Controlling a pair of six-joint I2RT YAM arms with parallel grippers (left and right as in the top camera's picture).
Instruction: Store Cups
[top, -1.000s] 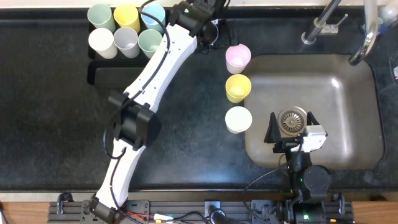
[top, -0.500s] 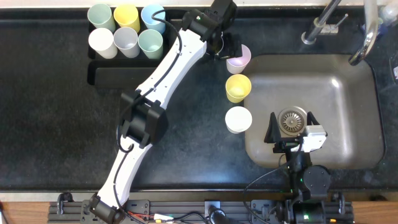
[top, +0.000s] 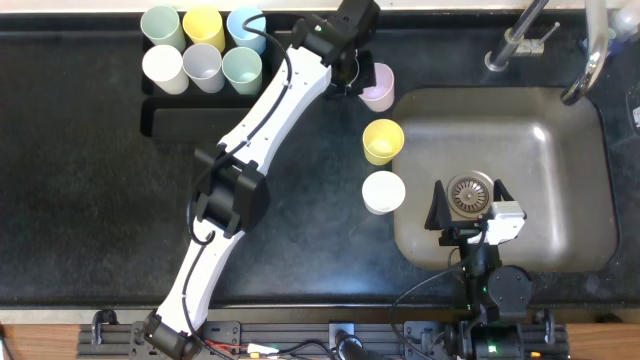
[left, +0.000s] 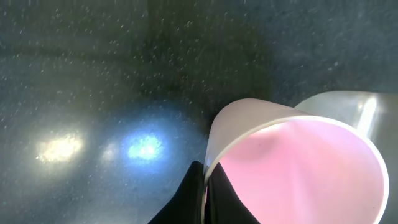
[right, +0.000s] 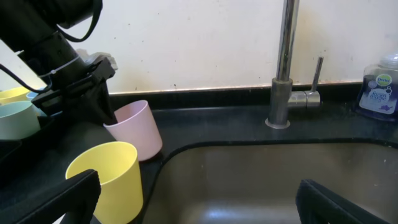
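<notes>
Countertop dark, speckled; steel sink inset; left pincer clamps pink cup

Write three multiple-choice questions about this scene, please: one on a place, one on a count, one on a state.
1. Which cup is between the pink cup and the white cup beside the sink?
A. a blue one
B. the yellow cup
C. a green one

2. How many cups stand in the rack?
A. four
B. six
C. eight

3. What is the state of the left gripper?
A. open above the rack
B. open over the sink
C. shut on the pink cup's rim

Answers:
1 B, the yellow cup is the middle one along the sink's edge.
2 B, there are two rows of three.
3 C, its fingers pinch the cup's wall in the left wrist view.
</notes>
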